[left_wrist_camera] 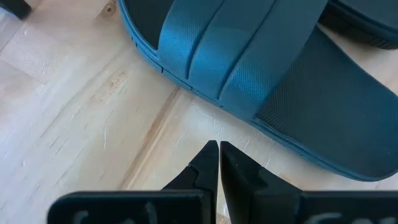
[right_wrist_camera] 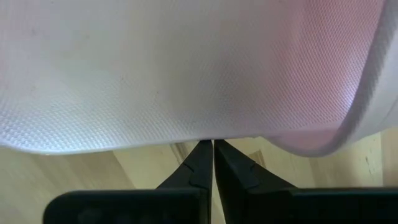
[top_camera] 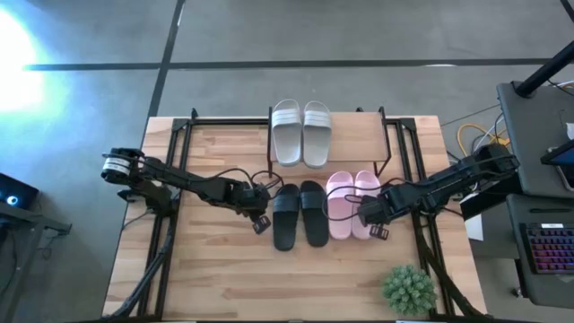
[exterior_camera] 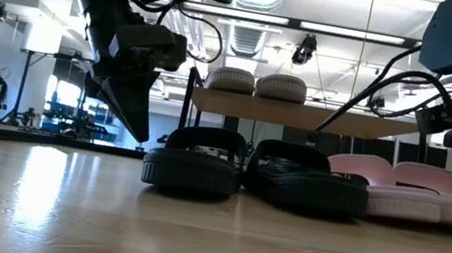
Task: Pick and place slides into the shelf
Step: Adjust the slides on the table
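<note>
Shelf point(top_camera: 359, 121), upper centre of the high view: holds the pale grey pair point(top_camera: 301, 133). Black pair point(top_camera: 300, 213), centre, on the table point(top_camera: 206, 269). Pink pair point(top_camera: 352, 205), just right of it. Left gripper point(top_camera: 261, 221), jaws closed and empty, beside the black pair's left sandal. Right gripper point(top_camera: 376, 230), closed and empty, at the pink pair's right edge. Small plant point(top_camera: 410, 289), lower right.

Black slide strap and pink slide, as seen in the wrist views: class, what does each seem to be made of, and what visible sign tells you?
Black slide strap: probably moulded rubber or foam, matte, with a fine woven-look grain and raised ribs.
Pink slide: likely the same soft rubber, matte; a tiny dotted texture covers its surface and its edge is smoothly rounded.
</note>
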You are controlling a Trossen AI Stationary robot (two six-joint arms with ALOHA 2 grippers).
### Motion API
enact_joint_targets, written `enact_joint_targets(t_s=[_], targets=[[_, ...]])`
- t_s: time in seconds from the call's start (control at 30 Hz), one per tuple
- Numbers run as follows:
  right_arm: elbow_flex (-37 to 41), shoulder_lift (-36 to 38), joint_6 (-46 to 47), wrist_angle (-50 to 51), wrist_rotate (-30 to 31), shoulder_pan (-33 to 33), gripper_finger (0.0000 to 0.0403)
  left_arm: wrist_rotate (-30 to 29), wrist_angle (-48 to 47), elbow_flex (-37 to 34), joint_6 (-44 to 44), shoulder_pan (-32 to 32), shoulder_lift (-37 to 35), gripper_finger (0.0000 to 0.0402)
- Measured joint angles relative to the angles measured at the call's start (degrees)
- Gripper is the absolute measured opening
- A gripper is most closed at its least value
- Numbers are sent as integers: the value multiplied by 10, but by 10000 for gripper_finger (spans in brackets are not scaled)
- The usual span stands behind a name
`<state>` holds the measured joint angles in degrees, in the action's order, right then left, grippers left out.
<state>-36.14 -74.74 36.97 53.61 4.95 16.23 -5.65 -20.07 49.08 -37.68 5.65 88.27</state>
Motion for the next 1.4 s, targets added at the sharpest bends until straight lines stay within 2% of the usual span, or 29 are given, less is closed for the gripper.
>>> enact_joint_targets(t_s=[0.1, 0.27, 0.47, 0.67, 0.87, 1.13, 1.33, 1.4], targets=[[0, 0, 0, -1, -2, 0, 8, 11, 0, 0, -32, 0, 0, 2], [0, 0, 3, -2, -3, 0, 9, 71, 1, 0, -63, 11, 0, 2], [0, 0, 2, -3, -4, 0, 9, 73, 14, -1, -21, 28, 14, 2], [-1, 0, -30, -23, -4, 0, 9, 77, 93, -1, -20, 27, 63, 2], [-1, 0, -34, -22, -7, 0, 9, 55, 132, 3, -25, 24, 107, 2], [-1, 0, -35, -17, -21, 0, 9, -4, 128, 4, -20, 8, 97, 2], [-1, 0, -36, -16, -7, 0, 9, -9, 126, 3, -8, -6, 96, 2], [-1, 0, -35, -14, -6, 0, 9, -9, 95, 8, -7, -7, 89, 2]])
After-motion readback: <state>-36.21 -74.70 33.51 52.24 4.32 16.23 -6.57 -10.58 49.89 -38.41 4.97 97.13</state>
